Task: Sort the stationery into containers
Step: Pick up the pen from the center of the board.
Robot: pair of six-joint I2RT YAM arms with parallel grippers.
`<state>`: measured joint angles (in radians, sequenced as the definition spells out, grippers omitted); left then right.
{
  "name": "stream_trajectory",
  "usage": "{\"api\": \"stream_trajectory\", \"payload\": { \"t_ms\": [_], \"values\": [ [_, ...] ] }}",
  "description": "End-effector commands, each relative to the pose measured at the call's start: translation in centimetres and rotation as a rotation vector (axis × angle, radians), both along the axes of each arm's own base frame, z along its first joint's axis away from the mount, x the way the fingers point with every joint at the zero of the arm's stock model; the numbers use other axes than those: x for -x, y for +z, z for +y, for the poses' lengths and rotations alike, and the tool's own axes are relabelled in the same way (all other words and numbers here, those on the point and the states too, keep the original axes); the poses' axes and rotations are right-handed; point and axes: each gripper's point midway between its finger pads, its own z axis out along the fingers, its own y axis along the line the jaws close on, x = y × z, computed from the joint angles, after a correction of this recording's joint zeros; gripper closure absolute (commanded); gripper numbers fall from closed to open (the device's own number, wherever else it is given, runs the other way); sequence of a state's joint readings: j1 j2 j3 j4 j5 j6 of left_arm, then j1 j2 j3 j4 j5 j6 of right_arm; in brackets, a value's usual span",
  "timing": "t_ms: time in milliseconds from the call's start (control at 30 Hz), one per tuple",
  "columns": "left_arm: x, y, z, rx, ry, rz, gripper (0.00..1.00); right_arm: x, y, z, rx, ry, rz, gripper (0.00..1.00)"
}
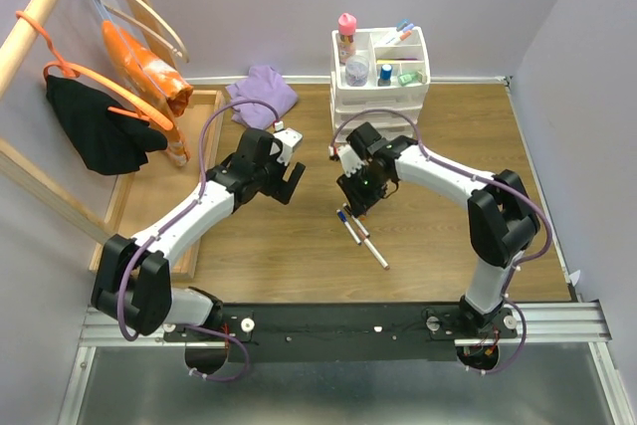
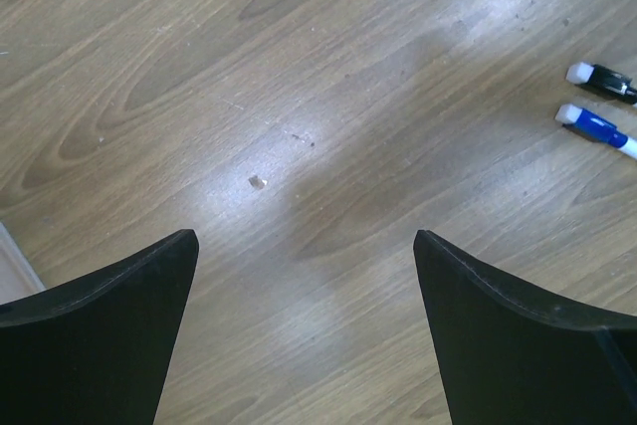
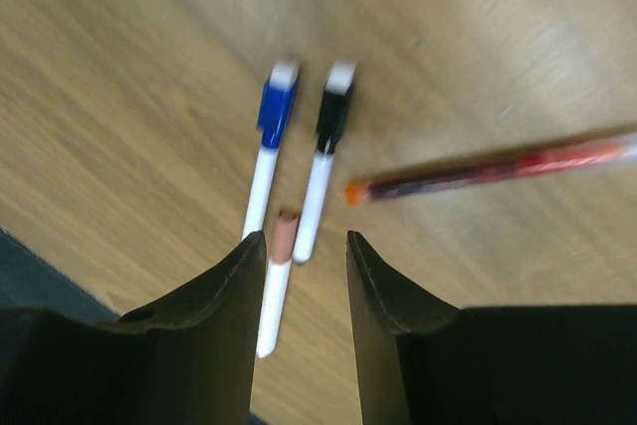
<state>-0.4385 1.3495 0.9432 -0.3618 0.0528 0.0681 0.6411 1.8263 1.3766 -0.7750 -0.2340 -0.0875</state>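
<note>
my left pincer (image 2: 304,238) spread wide above table (image 2: 299,77) | my right pincer (image 3: 305,239) part-spread over brown-capped marker (image 3: 282,246), pinching nothing | blue-capped marker (image 3: 267,156), black-capped marker (image 3: 324,156) just beyond | print blurred, unreadable

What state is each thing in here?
Left gripper: open, empty.
Right gripper: open, over tan-capped white marker.
Tan-capped white marker: flat on wooden table, ungripped.
Blue-capped white marker: flat, capped.
Black-capped white marker: flat, capped.
Red pen: blurred, state unclear.
White plastic drawer unit: drawers shut.
Pink-capped glue bottle: upright in top tray.
</note>
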Motion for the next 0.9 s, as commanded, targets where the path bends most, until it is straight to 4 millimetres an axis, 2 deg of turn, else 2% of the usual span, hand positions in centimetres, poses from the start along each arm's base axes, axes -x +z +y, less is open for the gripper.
{"api": "stream_trajectory", "payload": {
  "t_ms": [0,200,600,867],
  "values": [
    [0.1,0.0,1.0,-0.056,0.024,-0.039,0.01,5.6,-1.2,-2.3,0.080,0.049,0.131,0.53],
    [-0.2,-0.1,0.8,-0.047,0.025,-0.040,0.01,7.6,-2.0,-2.3,0.102,0.074,0.168,0.52],
    [-0.1,0.2,1.1,-0.057,0.029,-0.057,0.01,7.4,-4.0,-1.6,0.183,0.078,0.171,0.55],
    [-0.1,-0.1,1.3,-0.064,0.032,-0.061,0.01,7.5,-5.6,-2.0,0.238,0.061,0.185,0.64]
  ]
}}
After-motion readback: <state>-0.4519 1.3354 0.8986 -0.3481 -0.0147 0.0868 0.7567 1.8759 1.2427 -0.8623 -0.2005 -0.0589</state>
